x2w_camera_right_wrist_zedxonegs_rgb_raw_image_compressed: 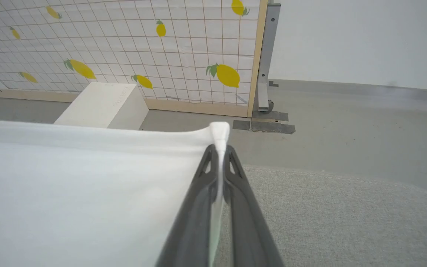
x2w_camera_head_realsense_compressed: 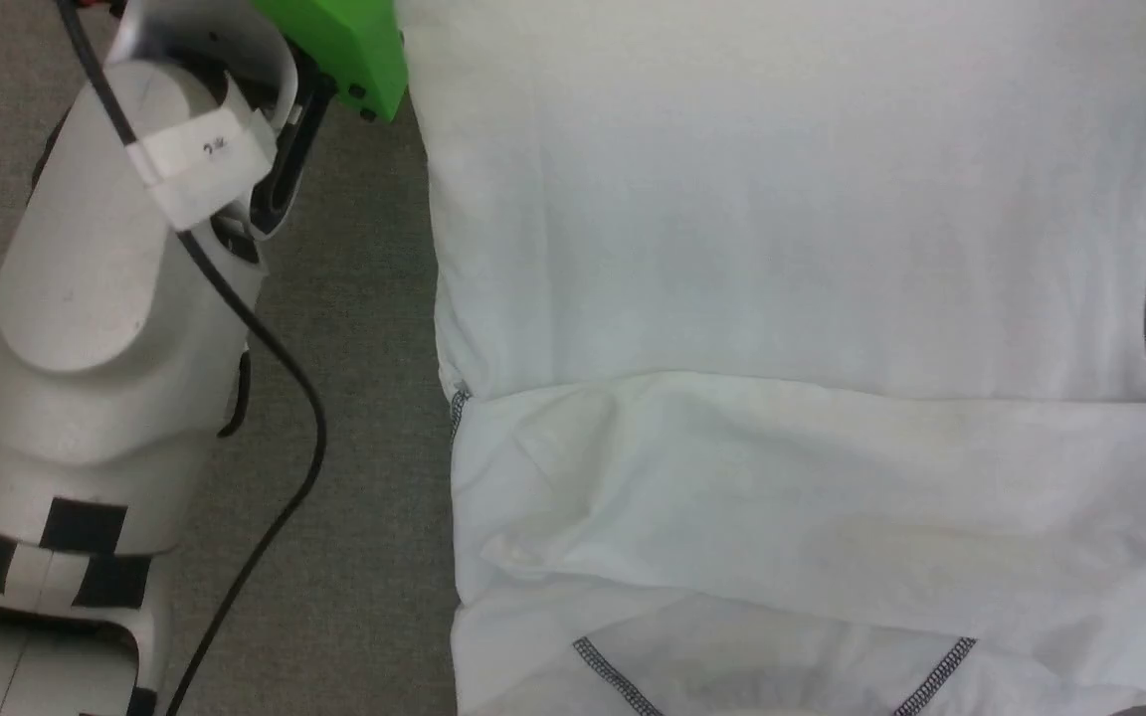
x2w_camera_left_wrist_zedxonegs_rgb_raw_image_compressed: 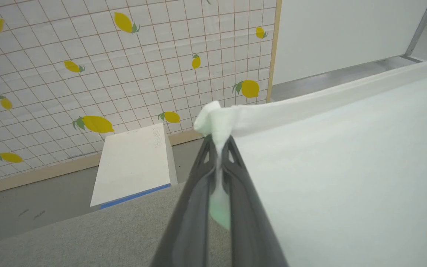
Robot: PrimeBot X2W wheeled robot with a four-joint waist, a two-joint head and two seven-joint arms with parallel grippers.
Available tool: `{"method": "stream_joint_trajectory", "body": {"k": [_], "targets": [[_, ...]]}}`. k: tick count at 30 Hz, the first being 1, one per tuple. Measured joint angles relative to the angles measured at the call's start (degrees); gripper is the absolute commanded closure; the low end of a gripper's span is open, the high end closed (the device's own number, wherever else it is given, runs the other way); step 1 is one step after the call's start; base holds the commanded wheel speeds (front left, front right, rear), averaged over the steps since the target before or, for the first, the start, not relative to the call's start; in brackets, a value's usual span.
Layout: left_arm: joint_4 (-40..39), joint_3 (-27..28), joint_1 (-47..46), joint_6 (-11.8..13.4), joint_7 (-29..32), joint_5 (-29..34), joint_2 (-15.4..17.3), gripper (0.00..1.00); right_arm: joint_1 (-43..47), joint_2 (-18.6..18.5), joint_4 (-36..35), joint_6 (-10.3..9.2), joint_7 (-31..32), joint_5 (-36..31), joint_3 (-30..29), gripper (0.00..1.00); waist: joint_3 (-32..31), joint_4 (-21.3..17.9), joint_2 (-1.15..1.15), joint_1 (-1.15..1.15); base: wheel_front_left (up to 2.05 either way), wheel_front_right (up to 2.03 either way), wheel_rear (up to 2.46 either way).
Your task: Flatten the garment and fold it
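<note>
The garment (x2w_camera_head_realsense_compressed: 792, 328), a thin white shirt, lies spread over the grey surface in the head view, its near part folded over itself, with dark zigzag stitching (x2w_camera_head_realsense_compressed: 613, 676) along the bottom seams. My pale left arm stands beside its left edge. In the left wrist view my left gripper (x2w_camera_left_wrist_zedxonegs_rgb_raw_image_compressed: 219, 142) is shut on a bunched corner of the garment (x2w_camera_left_wrist_zedxonegs_rgb_raw_image_compressed: 213, 120), and the cloth (x2w_camera_left_wrist_zedxonegs_rgb_raw_image_compressed: 347, 167) stretches off to the right. In the right wrist view my right gripper (x2w_camera_right_wrist_zedxonegs_rgb_raw_image_compressed: 219, 148) is shut on another corner (x2w_camera_right_wrist_zedxonegs_rgb_raw_image_compressed: 219, 131), with the cloth (x2w_camera_right_wrist_zedxonegs_rgb_raw_image_compressed: 80, 185) running off to the left.
A white rigid box (x2w_camera_left_wrist_zedxonegs_rgb_raw_image_compressed: 133, 165) stands on the floor by a tiled wall panel printed with lemons (x2w_camera_left_wrist_zedxonegs_rgb_raw_image_compressed: 96, 124); the same box (x2w_camera_right_wrist_zedxonegs_rgb_raw_image_compressed: 102, 105) appears in the right wrist view. A grey padded surface (x2w_camera_right_wrist_zedxonegs_rgb_raw_image_compressed: 328, 218) lies under the shirt. A black cable (x2w_camera_head_realsense_compressed: 280, 418) runs along my left arm.
</note>
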Motion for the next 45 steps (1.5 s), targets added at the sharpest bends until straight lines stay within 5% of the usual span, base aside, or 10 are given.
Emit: {"method": "stream_joint_trajectory", "body": {"k": [10,21,35,45], "targets": [[-14.8,-0.4,20.0,0.7,-6.3,0.0,5.3,1.0,21.2,-1.1,-13.2,-0.01,-3.4,9.1,2.9,1.0,-8.7,-1.9,0.0,-0.01,0.0,0.0,0.0],[-28.7,-2.4,52.3,8.8,-13.2,-0.6,6.5,1.0,53.6,3.9,-29.1,-0.02,-5.3,13.4,-1.3,1.0,-19.1,-2.4,0.0,-0.01,0.0,0.0,0.0],[-26.9,-6.5,70.1,10.4,-18.6,-3.7,4.5,1.0,77.3,10.3,-34.8,-0.02,-7.4,12.9,-4.9,1.0,-25.3,-1.4,0.0,-0.01,0.0,0.0,0.0],[-19.9,-11.6,72.8,7.5,-17.1,-2.3,6.5,1.0,82.9,7.3,-34.1,-0.03,-8.7,10.5,-1.6,1.0,-26.5,-2.9,0.0,-0.01,0.0,0.0,0.0]]}}
